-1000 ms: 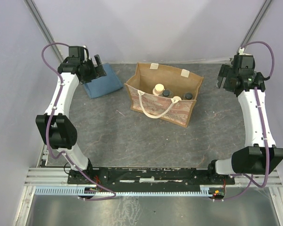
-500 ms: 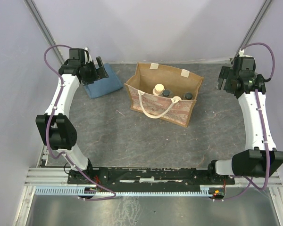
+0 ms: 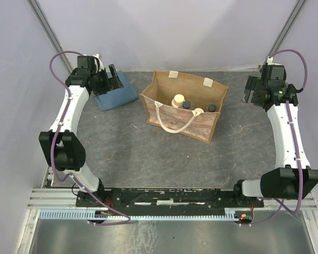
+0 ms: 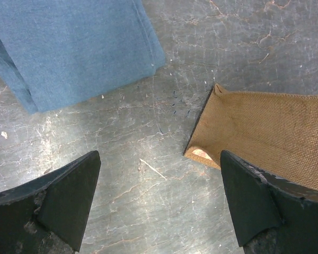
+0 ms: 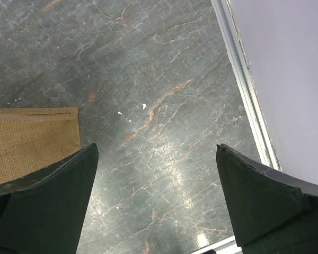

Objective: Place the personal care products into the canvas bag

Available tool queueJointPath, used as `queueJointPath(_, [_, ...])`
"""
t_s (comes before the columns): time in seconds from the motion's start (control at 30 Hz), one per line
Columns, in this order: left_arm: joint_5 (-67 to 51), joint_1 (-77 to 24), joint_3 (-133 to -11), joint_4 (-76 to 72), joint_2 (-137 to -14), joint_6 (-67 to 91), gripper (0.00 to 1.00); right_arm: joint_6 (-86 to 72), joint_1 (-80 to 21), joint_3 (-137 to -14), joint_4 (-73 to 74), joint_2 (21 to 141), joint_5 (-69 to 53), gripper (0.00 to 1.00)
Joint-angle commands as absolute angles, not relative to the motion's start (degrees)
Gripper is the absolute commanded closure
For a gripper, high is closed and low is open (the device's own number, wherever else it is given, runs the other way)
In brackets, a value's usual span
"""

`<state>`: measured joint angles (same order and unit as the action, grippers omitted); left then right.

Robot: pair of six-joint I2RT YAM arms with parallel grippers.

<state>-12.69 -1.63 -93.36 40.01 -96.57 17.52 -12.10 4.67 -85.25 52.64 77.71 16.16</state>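
At far left, the left gripper hovers over a folded blue cloth, jaws spread wide, holding nothing. At center, the canvas bag stands upright on the table, all 4 personal care products inside. At right, the right gripper hangs equally spread, also holding nothing.

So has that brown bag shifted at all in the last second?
No. The canvas bag sits at the same spot and angle as before, judged against the folded blue cloth on the table.
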Motion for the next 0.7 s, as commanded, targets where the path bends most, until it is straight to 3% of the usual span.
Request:
queueJointPath(0.0, [-14.76, -1.59, -93.51, 37.44, -94.09, 15.33, 0.0, -11.43, 4.92, -85.24, 51.45, 76.3, 17.05, 0.0])
queueJointPath(0.67, [-15.02, -1.58, -93.02, 37.24, -94.37, 15.38, 0.0, -10.99, 4.95, -84.75, 51.06, 76.88, 17.05, 0.0])
